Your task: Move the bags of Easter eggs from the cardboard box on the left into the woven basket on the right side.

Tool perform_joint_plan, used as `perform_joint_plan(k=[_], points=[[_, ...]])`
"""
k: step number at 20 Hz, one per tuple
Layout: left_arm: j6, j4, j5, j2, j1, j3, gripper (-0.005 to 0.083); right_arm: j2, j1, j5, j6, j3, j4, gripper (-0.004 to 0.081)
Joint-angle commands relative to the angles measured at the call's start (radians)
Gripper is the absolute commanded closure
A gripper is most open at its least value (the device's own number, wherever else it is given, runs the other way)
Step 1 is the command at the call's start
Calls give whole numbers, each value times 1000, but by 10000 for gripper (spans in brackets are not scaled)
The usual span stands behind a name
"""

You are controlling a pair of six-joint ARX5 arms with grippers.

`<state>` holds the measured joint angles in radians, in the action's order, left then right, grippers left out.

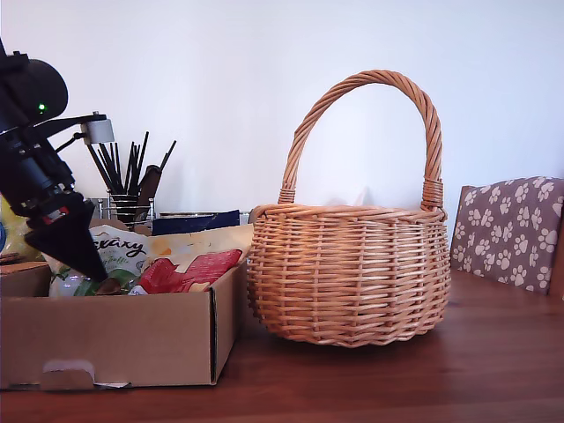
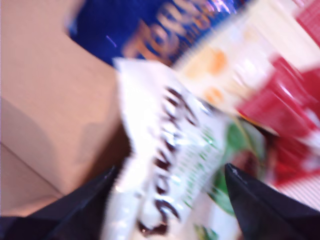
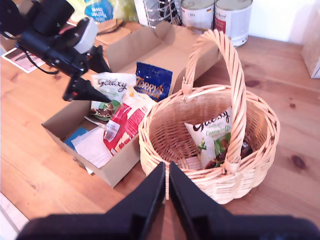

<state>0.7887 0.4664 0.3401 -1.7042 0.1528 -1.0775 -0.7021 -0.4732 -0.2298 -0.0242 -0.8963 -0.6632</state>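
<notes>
woven basket (image 1: 348, 273): honey wicker, rough weave. cardboard box (image 1: 115, 339): matt brown corrugated card. bags of easter eggs (image 3: 127, 120): glossy crinkly foil. table (image 1: 458, 370): smooth dark wood. tins (image 3: 232, 17), top of frame: shiny metal.

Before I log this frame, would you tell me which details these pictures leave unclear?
- First wrist view: motion blur smears the print on the white-green bag between my first hand's open fingers; contact unclear.
- Exterior view: the woven basket's wall hides its contents.
- Second wrist view: my second hand covers the basket's near rim.
- Exterior view: the cardboard box's front wall hides the box floor.
</notes>
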Motion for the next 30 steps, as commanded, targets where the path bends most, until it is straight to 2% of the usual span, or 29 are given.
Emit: perform_joint_plan(k=[1, 4, 11, 15, 23, 27, 30], points=[[-1, 51, 5, -3, 9, 9, 183, 7, -5, -7, -3, -11, 0, 783], [-58, 134, 19, -6, 44, 9, 228, 7, -5, -7, -6, -11, 0, 783], [-117, 181, 26, -63, 58, 10, 400, 7, -5, -7, -30, -11, 1, 783], [-135, 191, 26, -74, 63, 9, 654, 7, -5, -7, -30, -11, 1, 783], [-187, 283, 0, -29, 63, -46, 667, 7, -5, -7, -30, -11, 1, 783], [-187, 298, -81, 77, 63, -102, 666, 7, -5, -7, -37, -11, 0, 783], [-222, 328, -90, 174, 63, -143, 666, 7, -5, -6, -57, -11, 1, 783]])
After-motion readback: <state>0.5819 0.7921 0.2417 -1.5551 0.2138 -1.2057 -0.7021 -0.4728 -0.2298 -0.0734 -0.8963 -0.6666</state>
